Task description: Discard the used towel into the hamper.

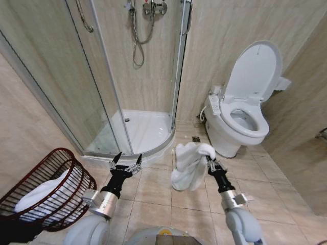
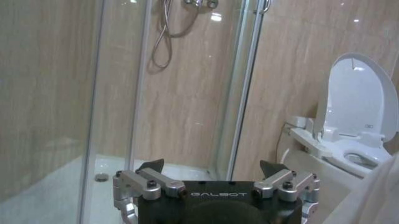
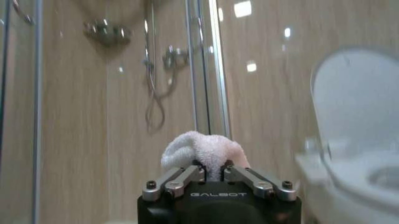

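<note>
Head view: the hamper [image 1: 48, 191], well to the left of the left end effector [image 1: 125, 163], is cut off by the picture's left and lower edges; you cannot see its base. White cloth [image 1: 38, 191] inside it is half screened by the wires.

Right wrist view: the towel [image 3: 201, 153] hides the right end effector's [image 3: 212, 169] fingertips. The toilet [image 3: 355, 154] beyond it is blurred.

Left wrist view: a white blur [image 2: 371, 198] beside the left end effector runs off the picture's edge; you cannot tell what it is.

towel [image 1: 190, 164]: white fluffy terry cloth
hamper [image 1: 61, 176]: dark reddish openwork wire
floor [image 1: 286, 194]: glossy beige tile
toilet [image 1: 240, 117]: smooth glossy white
</note>
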`<state>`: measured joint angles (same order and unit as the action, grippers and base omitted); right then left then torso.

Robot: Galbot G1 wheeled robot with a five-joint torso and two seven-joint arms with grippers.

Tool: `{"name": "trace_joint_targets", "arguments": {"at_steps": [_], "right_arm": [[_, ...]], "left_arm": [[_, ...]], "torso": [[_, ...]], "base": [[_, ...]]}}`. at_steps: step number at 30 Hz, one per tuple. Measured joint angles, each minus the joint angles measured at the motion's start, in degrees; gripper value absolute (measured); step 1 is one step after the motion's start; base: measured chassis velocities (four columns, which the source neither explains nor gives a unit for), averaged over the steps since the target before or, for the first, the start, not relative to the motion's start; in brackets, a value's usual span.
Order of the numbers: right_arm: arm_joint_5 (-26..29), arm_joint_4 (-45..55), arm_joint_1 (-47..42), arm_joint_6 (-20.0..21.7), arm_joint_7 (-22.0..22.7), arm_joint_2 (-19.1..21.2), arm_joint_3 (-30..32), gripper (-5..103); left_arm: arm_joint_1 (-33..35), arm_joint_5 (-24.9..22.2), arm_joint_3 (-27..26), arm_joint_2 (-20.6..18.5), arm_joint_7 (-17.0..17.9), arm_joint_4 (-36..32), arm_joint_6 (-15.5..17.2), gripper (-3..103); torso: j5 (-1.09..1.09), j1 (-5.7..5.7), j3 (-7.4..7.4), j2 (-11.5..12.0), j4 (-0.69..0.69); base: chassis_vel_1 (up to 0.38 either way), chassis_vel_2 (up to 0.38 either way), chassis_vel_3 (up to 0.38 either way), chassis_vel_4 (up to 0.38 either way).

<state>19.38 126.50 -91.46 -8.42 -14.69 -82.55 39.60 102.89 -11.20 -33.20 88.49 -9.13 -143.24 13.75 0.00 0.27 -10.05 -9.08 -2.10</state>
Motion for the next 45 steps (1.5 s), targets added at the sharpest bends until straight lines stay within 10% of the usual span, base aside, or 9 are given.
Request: {"name": "trace_joint_targets", "arguments": {"at_steps": [18, 45], "right_arm": [[14.28, 17.46, -0.85, 4.82, -0.58, 3.31, 9.23, 12], [16.17, 16.88, 1.78, 3.91, 3.56, 8.22, 19.22, 12]], "left_arm": [[0.0, 0.0, 0.0, 0.0, 0.0, 0.0, 0.0, 100], [0.0, 0.0, 0.0, 0.0, 0.0, 0.0, 0.0, 100]], "torso": [[0.01, 0.01, -0.02, -0.03, 0.0], [0.0, 0.29, -0.76, -1.04, 0.0]], "base": [[0.0, 0.0, 0.0, 0.0], [0.0, 0.0, 0.0, 0.0]]}}
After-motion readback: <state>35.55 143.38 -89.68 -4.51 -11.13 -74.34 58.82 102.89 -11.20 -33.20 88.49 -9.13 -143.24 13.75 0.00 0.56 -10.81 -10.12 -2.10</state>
